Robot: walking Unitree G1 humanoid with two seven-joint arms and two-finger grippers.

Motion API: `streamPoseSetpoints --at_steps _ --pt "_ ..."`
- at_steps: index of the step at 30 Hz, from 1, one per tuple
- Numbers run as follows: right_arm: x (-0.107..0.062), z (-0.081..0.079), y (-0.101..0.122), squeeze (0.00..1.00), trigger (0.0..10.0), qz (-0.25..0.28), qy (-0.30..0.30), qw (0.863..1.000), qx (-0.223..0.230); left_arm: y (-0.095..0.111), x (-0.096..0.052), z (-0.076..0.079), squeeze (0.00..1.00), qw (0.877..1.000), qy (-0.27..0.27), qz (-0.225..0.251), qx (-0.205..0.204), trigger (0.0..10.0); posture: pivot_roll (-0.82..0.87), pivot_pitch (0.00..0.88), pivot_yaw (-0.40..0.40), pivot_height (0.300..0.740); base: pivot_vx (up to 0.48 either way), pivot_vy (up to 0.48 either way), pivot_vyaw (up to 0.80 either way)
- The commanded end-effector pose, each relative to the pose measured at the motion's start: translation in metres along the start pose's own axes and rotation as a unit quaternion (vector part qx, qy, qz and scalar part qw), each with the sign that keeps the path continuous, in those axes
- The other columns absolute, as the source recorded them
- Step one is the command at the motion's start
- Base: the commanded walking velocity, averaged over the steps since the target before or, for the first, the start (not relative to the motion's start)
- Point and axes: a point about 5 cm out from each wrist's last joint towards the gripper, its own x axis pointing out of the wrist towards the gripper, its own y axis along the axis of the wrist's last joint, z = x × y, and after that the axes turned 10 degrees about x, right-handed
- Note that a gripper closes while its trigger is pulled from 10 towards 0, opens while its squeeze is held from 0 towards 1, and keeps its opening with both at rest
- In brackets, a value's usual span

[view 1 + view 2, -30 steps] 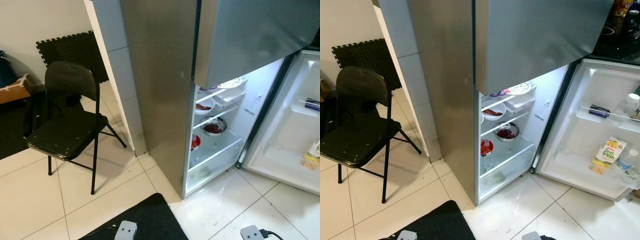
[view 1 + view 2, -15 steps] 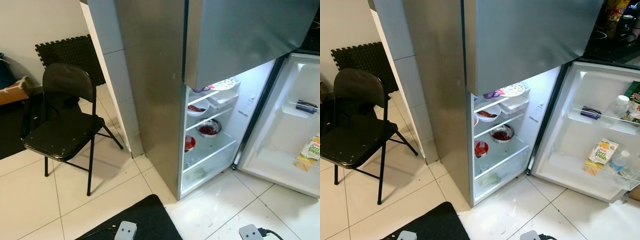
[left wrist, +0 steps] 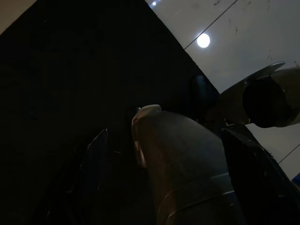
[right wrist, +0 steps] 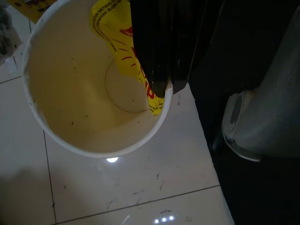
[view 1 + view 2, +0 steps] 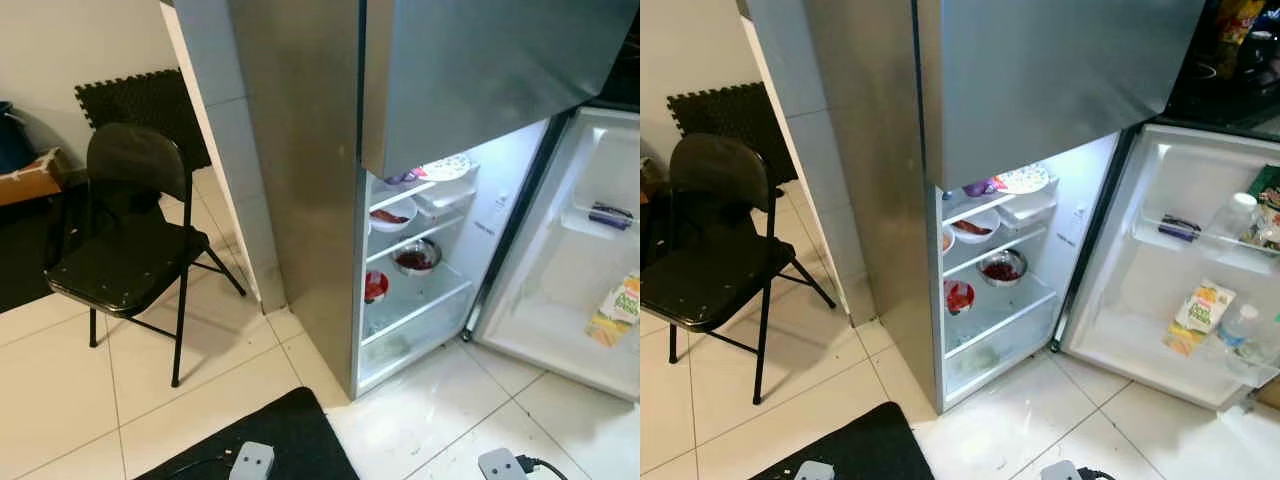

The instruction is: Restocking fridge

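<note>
- Juice carton (image 5: 622,309): cut off by the picture's edge; print blurred.
- Bowls (image 5: 1001,268) on the fridge shelves: contents too small to tell, red.
- Door-shelf bottles (image 5: 1238,212): blurred.
- Left wrist view: very dark.
- White cup (image 4: 56,126): rim cut off at the edge; yellow wrapper (image 4: 117,47) partly hidden behind black fingers (image 4: 159,56).

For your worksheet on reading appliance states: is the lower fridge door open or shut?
Open. The door is swung aside, showing its carton and the lit shelves with bowls.

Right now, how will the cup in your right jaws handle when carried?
Probably light: the white cup looks empty but for a yellow wrapper. Its thin wall may buckle, since the right gripper pinches just one side of the rim. It could swing too.
</note>
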Motion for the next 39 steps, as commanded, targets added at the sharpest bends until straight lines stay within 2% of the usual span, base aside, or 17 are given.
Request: streamPoseSetpoints --at_steps 1,17,25,39 --pt "-0.0007 -0.0009 -0.0047 0.0 10.0 -0.006 0.0 1.0 0.003 -0.0027 -0.0015 -0.0034 0.0 1.0 0.005 -0.006 -0.001 10.0 0.0 0.0 0.012 0.74 0.0 -0.36 0.0" --pt "-0.0014 0.0052 -0.0049 0.0 10.0 -0.009 -0.004 1.0 -0.004 -0.0021 0.0007 0.0016 0.0 1.0 0.016 -0.006 -0.017 10.0 0.01 0.0 -0.016 0.74 0.0 -0.044 0.0" --pt "-0.0014 0.0075 -0.0032 0.0 10.0 -0.006 -0.006 1.0 -0.006 -0.0045 0.0003 0.0037 0.0 1.0 0.008 -0.006 -0.011 10.0 -0.01 0.0 -0.012 0.74 0.0 0.0 0.0" --pt "-0.0025 0.0076 -0.0083 0.0 10.0 -0.012 -0.007 1.0 -0.003 -0.006 0.0001 0.0049 0.0 1.0 0.002 -0.01 -0.009 10.0 -0.02 0.0 -0.002 0.74 0.0 -0.321 0.0"
